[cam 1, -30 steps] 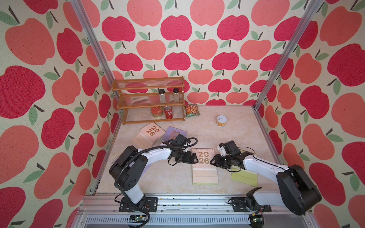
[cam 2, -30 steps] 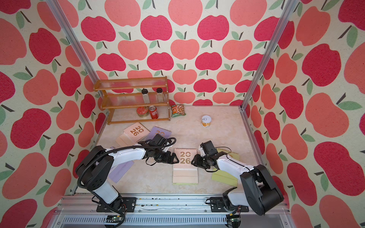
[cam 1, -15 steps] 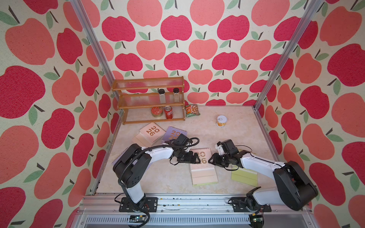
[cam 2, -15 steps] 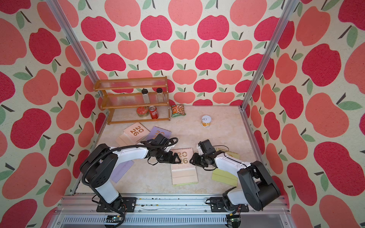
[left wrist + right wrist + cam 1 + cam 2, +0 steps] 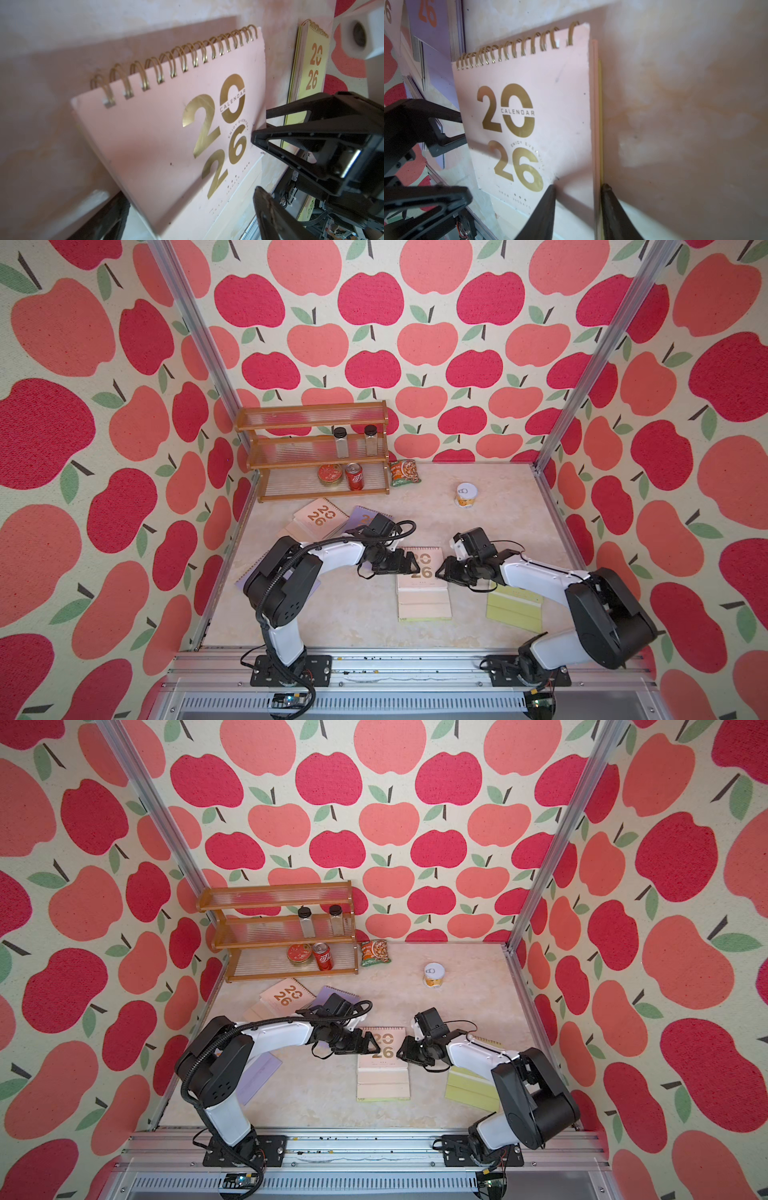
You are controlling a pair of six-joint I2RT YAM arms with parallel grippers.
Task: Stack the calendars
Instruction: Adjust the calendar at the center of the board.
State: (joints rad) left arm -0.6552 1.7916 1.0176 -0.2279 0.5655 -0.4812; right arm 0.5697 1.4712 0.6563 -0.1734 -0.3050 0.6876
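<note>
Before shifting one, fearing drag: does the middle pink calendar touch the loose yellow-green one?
Apart: both top views show bare table between pink calendar and yellow-green calendar.

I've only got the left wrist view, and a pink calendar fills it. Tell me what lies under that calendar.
Observer: A yellow-green calendar. The right wrist view shows its edge beneath the pink calendar.
Operator: Now name what lies farther back on the table.
Observer: In both top views, a second pink calendar and a lilac calendar lie next to each other in front of the shelf.
Operator: Keep going. Report anything else lilac.
Observer: A second lilac calendar lies partly beneath the left arm.
</note>
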